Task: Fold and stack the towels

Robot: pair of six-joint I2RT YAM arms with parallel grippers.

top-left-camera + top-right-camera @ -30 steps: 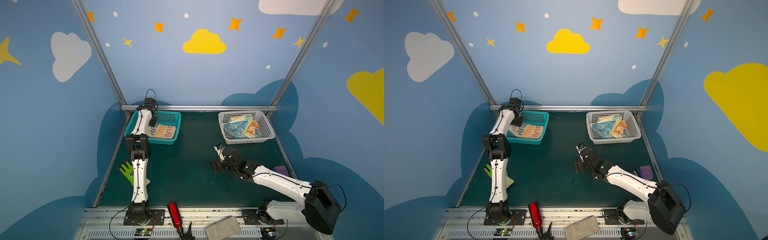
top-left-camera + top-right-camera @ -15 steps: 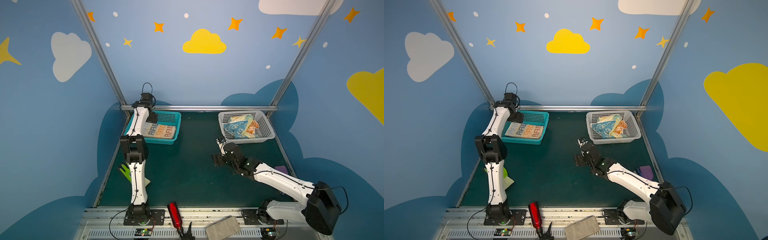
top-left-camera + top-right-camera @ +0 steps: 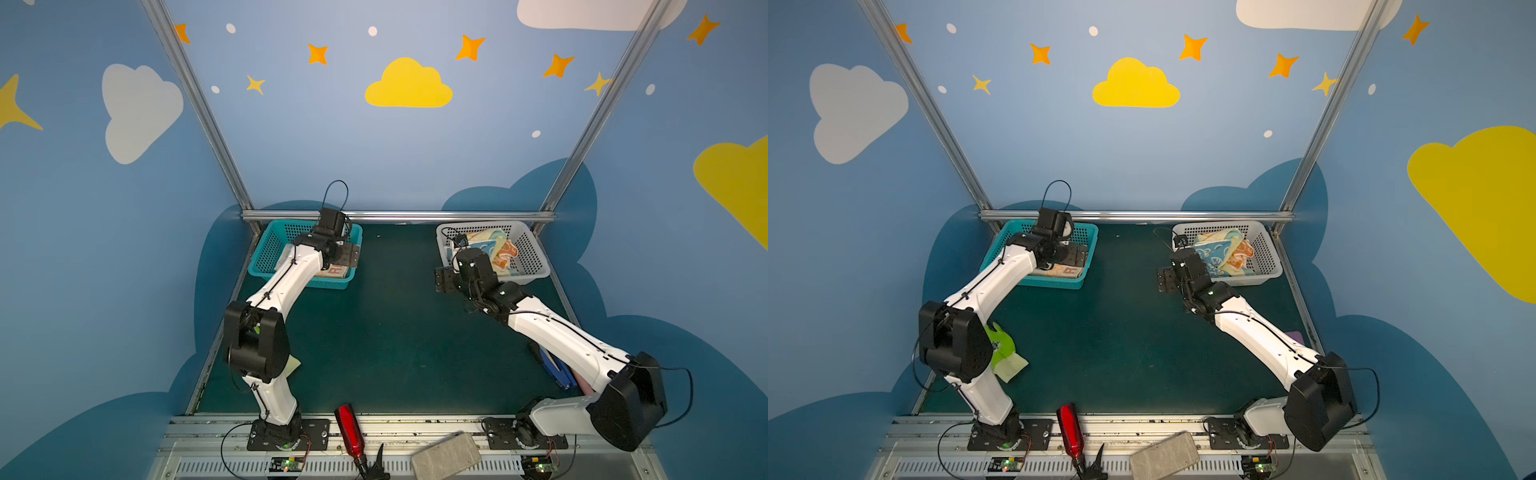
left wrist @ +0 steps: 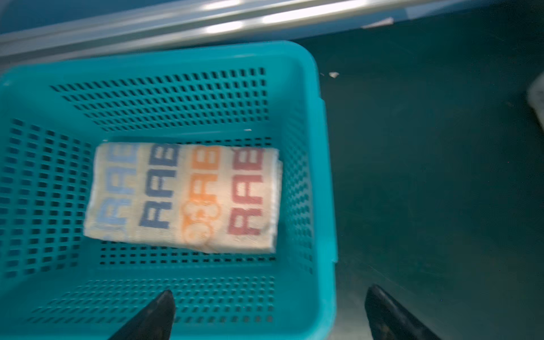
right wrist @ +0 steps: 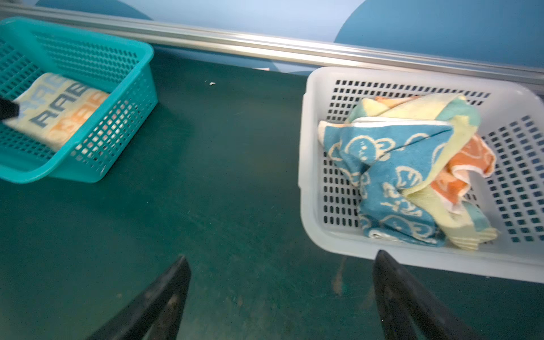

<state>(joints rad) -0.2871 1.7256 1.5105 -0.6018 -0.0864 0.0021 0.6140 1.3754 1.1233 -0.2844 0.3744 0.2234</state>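
Note:
A folded cream towel [image 4: 182,197] with RABBIT letters lies flat in the teal basket [image 4: 323,176], partly hidden by my left arm in both top views [image 3: 334,271] [image 3: 1064,272]. My left gripper [image 4: 269,290] hangs open and empty over that basket's right rim [image 3: 328,284]. Three crumpled towels fill the white basket [image 5: 306,147]: a blue one with white rabbits [image 5: 391,176], a pale yellow one [image 5: 412,109] and an orange one [image 5: 468,159]. My right gripper [image 5: 282,254] is open and empty above the mat, just beside the white basket's near left corner [image 3: 444,280].
A green glove [image 3: 1000,345] lies by the left arm's base side. A red bottle [image 3: 349,428] and a grey block [image 3: 446,457] sit on the front rail. A blue flat object [image 3: 555,370] lies under the right arm. An aluminium rail [image 3: 399,216] bounds the back.
My left gripper has opened and shifted right from over the cream towel to the teal basket's right rim. My right gripper has moved back toward the white basket.

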